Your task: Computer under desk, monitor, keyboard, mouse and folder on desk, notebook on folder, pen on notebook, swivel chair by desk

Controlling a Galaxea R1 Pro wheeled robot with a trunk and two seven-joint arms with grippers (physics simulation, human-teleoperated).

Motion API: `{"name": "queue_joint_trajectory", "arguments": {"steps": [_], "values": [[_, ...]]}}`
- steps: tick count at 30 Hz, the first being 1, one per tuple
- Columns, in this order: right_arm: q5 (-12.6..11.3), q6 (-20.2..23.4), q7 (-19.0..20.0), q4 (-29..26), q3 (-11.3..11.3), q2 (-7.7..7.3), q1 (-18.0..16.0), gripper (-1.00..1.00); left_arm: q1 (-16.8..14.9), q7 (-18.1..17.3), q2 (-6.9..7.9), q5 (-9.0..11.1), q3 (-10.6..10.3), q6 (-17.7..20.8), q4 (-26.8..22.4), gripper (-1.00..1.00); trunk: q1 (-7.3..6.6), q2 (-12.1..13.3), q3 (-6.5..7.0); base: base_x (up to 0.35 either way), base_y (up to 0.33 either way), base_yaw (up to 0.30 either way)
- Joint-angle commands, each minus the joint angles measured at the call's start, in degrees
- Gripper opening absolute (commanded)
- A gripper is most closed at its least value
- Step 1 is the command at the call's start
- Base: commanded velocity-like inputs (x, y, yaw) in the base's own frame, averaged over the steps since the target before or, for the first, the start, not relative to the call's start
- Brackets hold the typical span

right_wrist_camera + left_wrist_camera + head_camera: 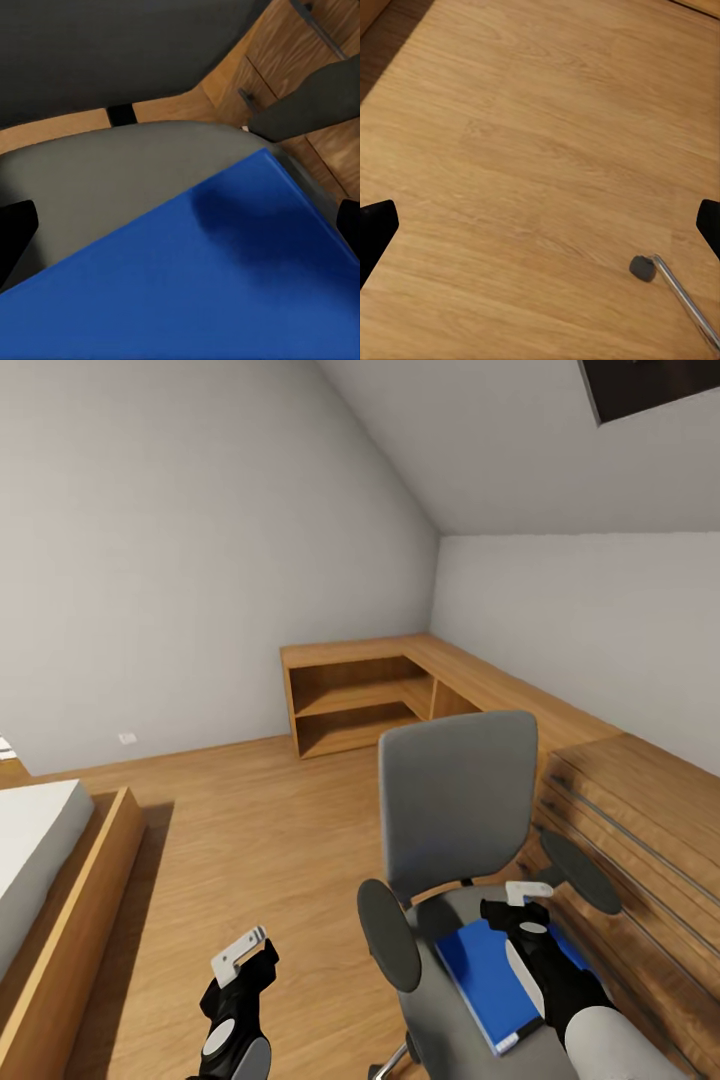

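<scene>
The swivel chair (455,830) stands on the wooden floor (260,830), close beside a low wooden drawer unit (640,830) at the right side. Its gray backrest is upright and its two dark armrests stick out to both sides; the right armrest is very near to the drawer fronts. To the left of the chair the floor is open up to the wooden bed frame (70,930). Behind the chair an open wooden shelf unit (360,705) stands in the corner under the sloping ceiling, and its compartments look empty.

The blue folder (490,980) lies flat on the chair seat. Its long axis runs from the backrest side toward the front edge of the seat, turned a little to the right. In the right wrist view the folder (202,285) covers much of the gray seat, with one corner pointing to the armrest.

The right gripper (528,905) hangs above the far part of the folder, its fingers spread apart and holding nothing. The left gripper (245,952) hovers over bare floor left of the chair, also with the fingers wide apart and empty. In the left wrist view, one caster (643,268) of the chair with its metal leg is on the floor.
</scene>
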Motion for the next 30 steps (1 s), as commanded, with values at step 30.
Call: {"name": "queue_joint_trajectory", "arguments": {"steps": [30], "values": [[0.2,0.3,0.0,-0.7,0.9,1.07,0.0,1.00,0.0,0.5,0.00,0.5,-0.1,-0.4,0.2,1.00,6.59,-12.1,-5.44,0.000,0.000,0.000]]}}
